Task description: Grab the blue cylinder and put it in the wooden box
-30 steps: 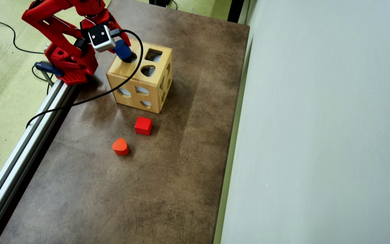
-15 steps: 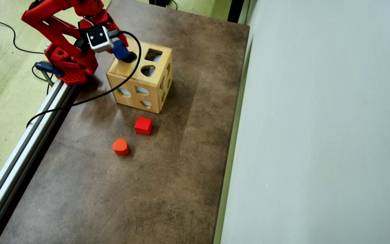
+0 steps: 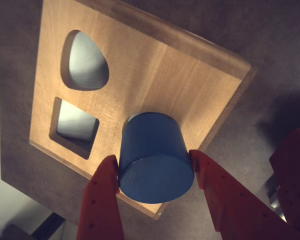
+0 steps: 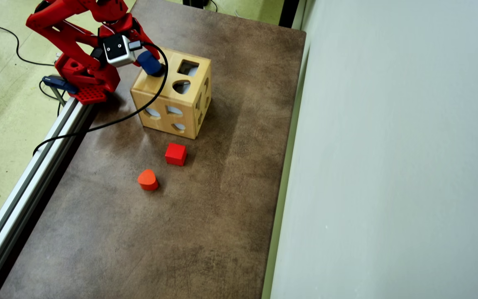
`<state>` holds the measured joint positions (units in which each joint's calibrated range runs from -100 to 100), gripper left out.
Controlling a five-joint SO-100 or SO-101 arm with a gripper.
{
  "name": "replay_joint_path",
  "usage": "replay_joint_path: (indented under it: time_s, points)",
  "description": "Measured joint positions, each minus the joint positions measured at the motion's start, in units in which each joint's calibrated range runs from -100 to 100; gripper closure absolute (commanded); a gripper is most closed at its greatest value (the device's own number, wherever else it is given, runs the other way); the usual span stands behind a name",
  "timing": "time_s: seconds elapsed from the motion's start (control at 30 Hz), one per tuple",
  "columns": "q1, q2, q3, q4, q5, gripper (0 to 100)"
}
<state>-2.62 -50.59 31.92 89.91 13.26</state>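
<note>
Holding the blue cylinder (image 3: 155, 157) clamped between both fingers, gripper (image 3: 152, 172) over the wooden box (image 3: 140, 85) top near its corner; round hole hidden under the cylinder; square it upright over the hole, lower gently, then release.

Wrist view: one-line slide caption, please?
Pincer grips the blue cylinder over the wooden box top, beside its square and rounded-triangle holes.

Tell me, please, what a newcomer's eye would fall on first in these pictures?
The red claw stands out, gripping the blue cylinder over the top of the wooden box near the table's far left in the overhead view. Nearer lie a red cube and an orange block.
</note>
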Motion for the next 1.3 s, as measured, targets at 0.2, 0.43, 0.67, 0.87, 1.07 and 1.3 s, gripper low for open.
replay_joint_path:
  time_s: [0.2, 0.43, 0.67, 0.87, 1.07, 1.3]
  points:
    - [-0.07, 3.98, -0.09, -0.89, 0.0, 98]
    - [-0.79, 4.92, -0.09, -1.37, -0.05, 98]
    - [-0.86, 4.49, 0.99, -1.86, -0.05, 98]
    - [-0.93, 4.49, 1.17, -1.86, -0.05, 98]
    - [-3.38, 5.51, 2.8, -1.86, 0.0, 98]
    - [-3.52, 5.42, 2.8, -1.86, 0.0, 95]
